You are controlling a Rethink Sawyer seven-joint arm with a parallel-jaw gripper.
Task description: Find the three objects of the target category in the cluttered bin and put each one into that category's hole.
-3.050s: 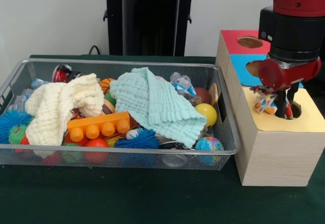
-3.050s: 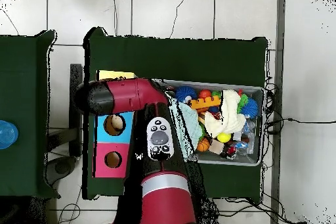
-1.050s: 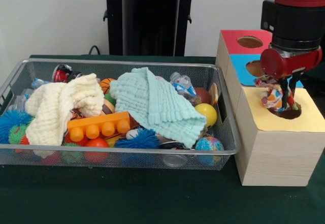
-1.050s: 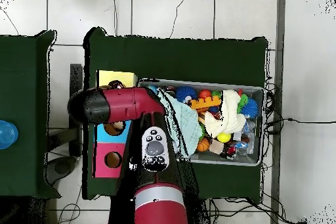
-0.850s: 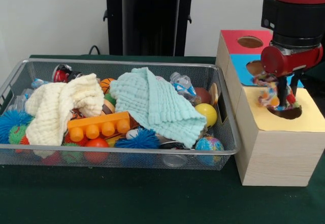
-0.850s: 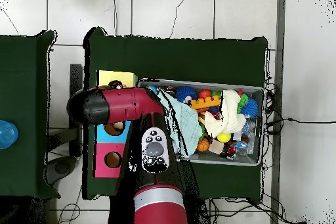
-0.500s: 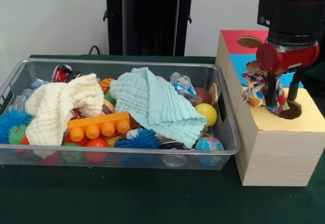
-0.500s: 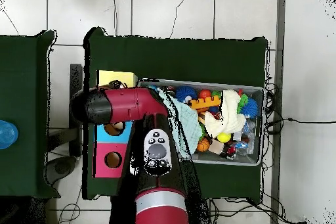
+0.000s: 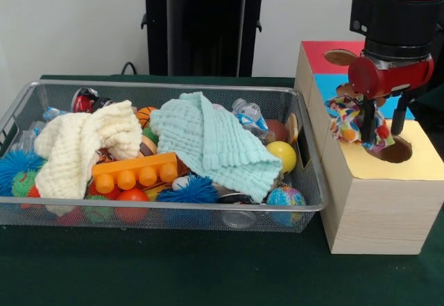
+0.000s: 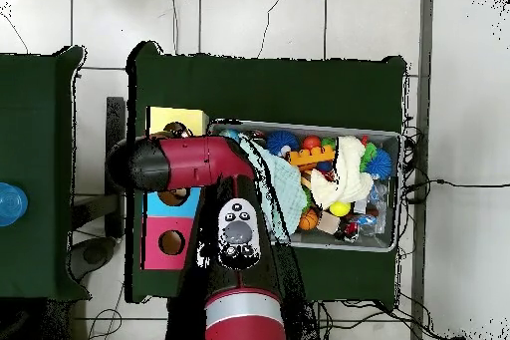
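In the front view my gripper (image 9: pixel 382 121) hangs just above the yellow-faced wooden box (image 9: pixel 378 202), its fingers apart. A spotted ruffled fabric piece (image 9: pixel 350 123) clings to the picture-left finger (image 9: pixel 366 120), hanging over the box's yellow top, left of the round dark hole (image 9: pixel 396 150). The fabric is outside the hole. The silver wire-mesh bin (image 9: pixel 166 85) stands to the left, full of clutter. No other spotted fabric shows in it. In the overhead view the arm (image 10: pixel 189 162) covers the gripper and part of the hole; the bin's rim (image 10: pixel 390 248) and the yellow box (image 10: pixel 177 120) show.
In the bin lie a mint-green waffle cloth (image 9: pixel 215 143), a cream cloth (image 9: pixel 80 143), an orange toy brick (image 9: pixel 135 171), spiky blue balls (image 9: pixel 189 189), a yellow ball (image 9: pixel 283 155) and a globe ball (image 9: pixel 286 196). Blue-faced (image 9: pixel 331 87) and red-faced (image 9: pixel 326 53) boxes stand behind the yellow one.
The gripper has risen out of the yellow box's hole and its fingers have spread. The spotted fabric came up with it and now hangs left of the hole.
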